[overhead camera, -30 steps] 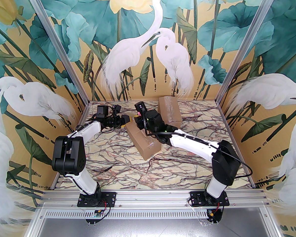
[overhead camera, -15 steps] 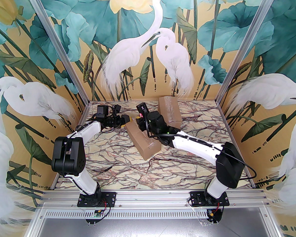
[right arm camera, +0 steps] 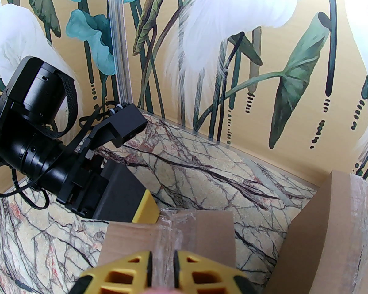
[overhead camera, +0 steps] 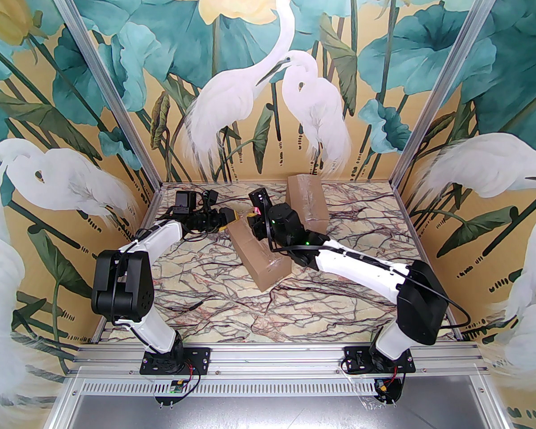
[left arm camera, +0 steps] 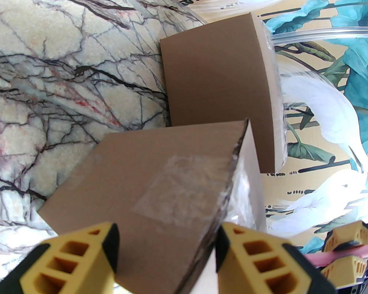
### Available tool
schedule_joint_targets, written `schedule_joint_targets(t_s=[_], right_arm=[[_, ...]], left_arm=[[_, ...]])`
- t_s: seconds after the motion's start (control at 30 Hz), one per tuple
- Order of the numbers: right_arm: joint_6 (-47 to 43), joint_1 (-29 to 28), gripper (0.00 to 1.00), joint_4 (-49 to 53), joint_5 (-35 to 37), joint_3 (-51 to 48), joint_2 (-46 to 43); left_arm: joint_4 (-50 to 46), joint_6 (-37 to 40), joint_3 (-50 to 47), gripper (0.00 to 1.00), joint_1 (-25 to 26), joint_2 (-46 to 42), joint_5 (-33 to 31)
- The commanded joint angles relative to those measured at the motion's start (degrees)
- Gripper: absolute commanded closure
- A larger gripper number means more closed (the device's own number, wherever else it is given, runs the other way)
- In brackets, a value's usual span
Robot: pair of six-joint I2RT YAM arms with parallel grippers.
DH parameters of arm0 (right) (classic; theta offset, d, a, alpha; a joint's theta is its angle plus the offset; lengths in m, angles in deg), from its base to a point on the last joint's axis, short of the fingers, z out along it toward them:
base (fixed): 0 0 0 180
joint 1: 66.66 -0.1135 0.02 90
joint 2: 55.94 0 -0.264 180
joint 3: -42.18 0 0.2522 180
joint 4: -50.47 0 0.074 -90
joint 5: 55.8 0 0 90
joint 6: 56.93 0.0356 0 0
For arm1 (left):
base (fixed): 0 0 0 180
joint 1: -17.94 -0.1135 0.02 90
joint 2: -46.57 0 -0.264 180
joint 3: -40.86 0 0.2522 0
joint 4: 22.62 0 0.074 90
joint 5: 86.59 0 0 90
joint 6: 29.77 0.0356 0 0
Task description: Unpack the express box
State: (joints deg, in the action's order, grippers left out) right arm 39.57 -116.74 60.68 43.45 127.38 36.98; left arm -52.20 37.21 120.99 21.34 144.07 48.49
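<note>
On the marble table [overhead camera: 205, 293] the express box [overhead camera: 257, 262] runs far-left to near-right.

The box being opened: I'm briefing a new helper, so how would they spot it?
On the marble table are two brown taped boxes. It is the nearer box, lying slantwise mid-table, with the left gripper and right gripper meeting at its far end; the other box sits at the back wall.

Lab cell with aluminium frame [overhead camera: 272, 356], mural walls [overhead camera: 232, 38]
</note>
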Motion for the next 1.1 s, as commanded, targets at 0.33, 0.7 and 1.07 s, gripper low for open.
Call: schedule_joint_targets(t_s=[0.33, 0.7, 1.07], right_arm=[[1.76, -1.68, 1.0, 10.38, -1.05, -3.8, -5.71], [-2.87, -1.66, 1.0, 8.48, -2.65, -0.85, -1.79], [-9.5, -1.17, 1.0, 4.71, -11.17, 2.03, 2.51]], left_arm=[[-4.88, -2.18, -3.74, 0.46, -1.78, 1.36, -16.29], [-5.81, -2.87, -7.09, 0.44, -0.76, -5.83, -18.96], [-11.12, -4.34, -9.41, 0.19, -0.94, -17.18, -27.53]])
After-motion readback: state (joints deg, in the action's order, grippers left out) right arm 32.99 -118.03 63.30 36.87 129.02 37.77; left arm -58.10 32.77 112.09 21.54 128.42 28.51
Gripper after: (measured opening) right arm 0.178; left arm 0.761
